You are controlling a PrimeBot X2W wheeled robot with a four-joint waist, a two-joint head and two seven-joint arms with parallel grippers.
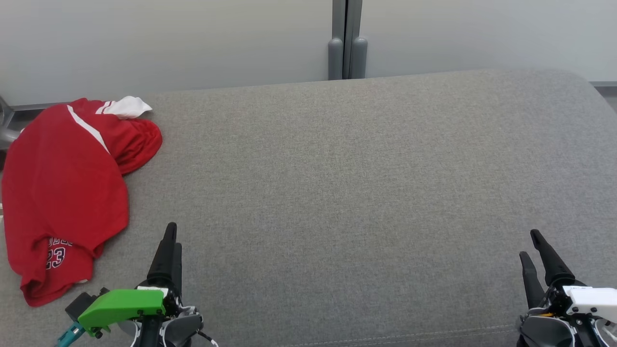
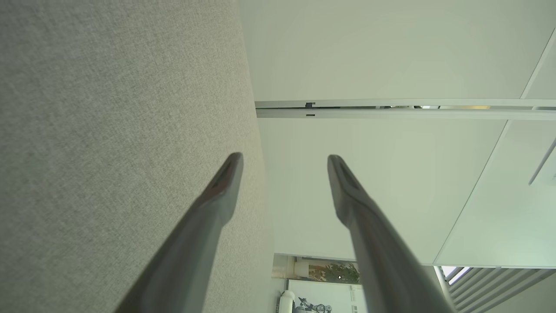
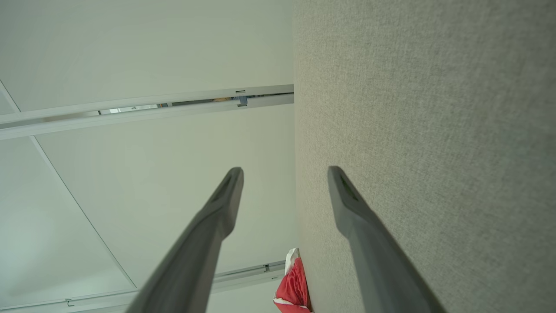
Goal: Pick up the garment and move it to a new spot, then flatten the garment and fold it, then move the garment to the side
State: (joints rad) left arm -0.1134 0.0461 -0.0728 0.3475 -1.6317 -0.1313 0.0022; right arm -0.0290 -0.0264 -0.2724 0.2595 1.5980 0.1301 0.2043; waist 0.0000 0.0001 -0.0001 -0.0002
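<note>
Grey woven fabric surface (image 1: 337,193), flat, rounded at the far right corner, stitched seam (image 1: 409,336) near its front edge. Pale wall (image 1: 168,43) right behind it, split by a grey vertical post (image 1: 345,43). Grey metal part (image 1: 5,127) at far left edge, unclear what. Left wrist view: horizontal rail (image 2: 391,108) across the wall, plant (image 2: 334,273) and slats (image 2: 491,287) low in the background.

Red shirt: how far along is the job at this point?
Nothing looks done: the red shirt lies rumpled, not flat or folded, at the left edge of the grey cushion. Nothing is in hand: the left gripper and right gripper are open and empty. Pick-up, flattening, folding and moving aside remain.
</note>
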